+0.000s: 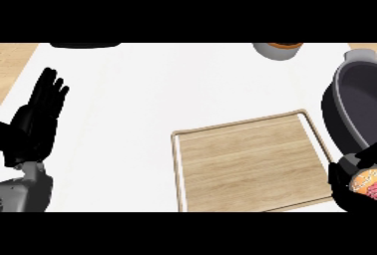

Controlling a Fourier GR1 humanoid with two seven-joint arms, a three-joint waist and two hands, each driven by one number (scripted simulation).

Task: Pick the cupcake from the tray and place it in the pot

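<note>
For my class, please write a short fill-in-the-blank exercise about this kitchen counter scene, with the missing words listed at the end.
1. The cupcake is held in the robot's ____ hand.
2. The wooden tray now has ____ lying on it.
3. The dark pot stands at the view's ____ edge.
4. The left hand rests with its fingers ____.

Missing words: right; nothing; right; open
</note>
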